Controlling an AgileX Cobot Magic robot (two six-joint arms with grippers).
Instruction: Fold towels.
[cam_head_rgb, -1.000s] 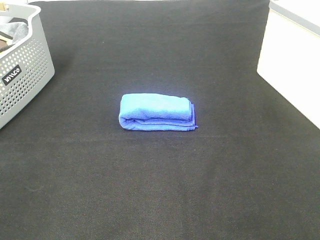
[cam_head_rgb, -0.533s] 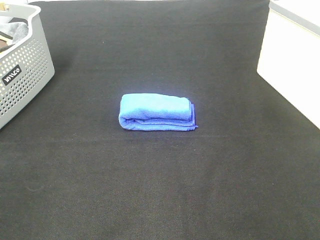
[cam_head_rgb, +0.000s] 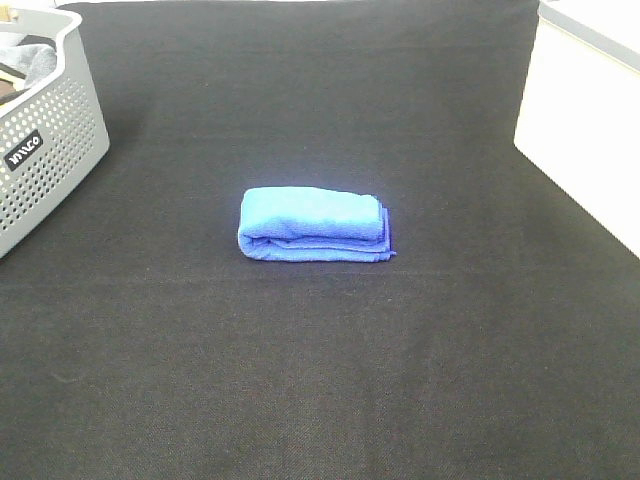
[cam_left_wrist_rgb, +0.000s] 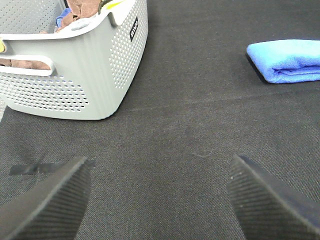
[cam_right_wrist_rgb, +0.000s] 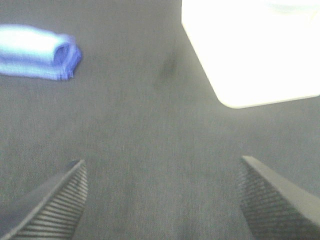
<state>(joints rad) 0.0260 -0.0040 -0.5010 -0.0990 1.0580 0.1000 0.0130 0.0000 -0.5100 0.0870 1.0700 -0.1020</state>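
A black cloth-covered table (cam_head_rgb: 320, 380) fills the scene, with a white box (cam_head_rgb: 590, 120) along its right edge and a grey perforated laundry basket (cam_head_rgb: 45, 150) at the far left holding more cloth. In the middle of the table lies the blue towel (cam_head_rgb: 312, 225), folded into a compact, thick bundle — a rounded fold along its left end and far side, stacked hem edges showing along the near side and at the right end. Neither arm appears in the high view; both sit well apart from the towel. The left gripper (cam_left_wrist_rgb: 160, 200) hovers over bare cloth near the basket (cam_left_wrist_rgb: 75, 65) with its fingers spread wide and nothing between them, the towel (cam_left_wrist_rgb: 287, 60) off at the edge of its view. The right gripper (cam_right_wrist_rgb: 165, 200) is likewise spread wide and empty, with the towel (cam_right_wrist_rgb: 37, 52) and the box (cam_right_wrist_rgb: 255, 50) ahead of it. The towel looks light, soft and limp, likely to sag and unroll if lifted by one layer — so a hold should pinch the whole stack at the hemmed right end, or both ends at once. Folding looks essentially complete.
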